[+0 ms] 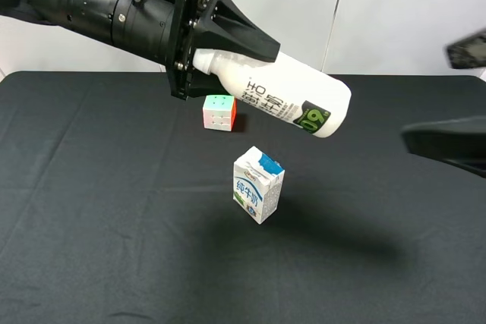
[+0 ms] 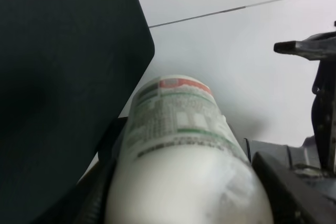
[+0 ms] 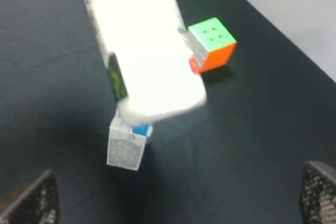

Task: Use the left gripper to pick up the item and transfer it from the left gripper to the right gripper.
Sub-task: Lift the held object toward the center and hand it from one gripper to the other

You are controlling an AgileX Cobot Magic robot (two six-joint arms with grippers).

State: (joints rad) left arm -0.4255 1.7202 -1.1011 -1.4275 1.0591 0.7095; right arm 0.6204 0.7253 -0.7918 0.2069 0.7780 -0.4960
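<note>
The white bottle [image 1: 281,95] hangs tilted in the air above the milk carton, with its cap end in my left gripper [image 1: 228,55] and its base pointing right and slightly down. The left gripper is shut on it near the cap. In the left wrist view the bottle [image 2: 181,150] fills the space between the fingers [image 2: 286,192]. My right gripper [image 1: 456,96] is open at the right edge, a short gap from the bottle's base. In the right wrist view the bottle [image 3: 142,51] lies ahead of the open gripper [image 3: 176,203], not between its fingertips [image 3: 320,192].
A white-and-blue milk carton [image 1: 259,185] stands on the black tablecloth [image 1: 91,187] below the bottle. A pastel puzzle cube [image 1: 219,111] sits behind it. Both also show in the right wrist view, the carton [image 3: 127,148] and the cube [image 3: 212,45]. A white wall stands behind the table.
</note>
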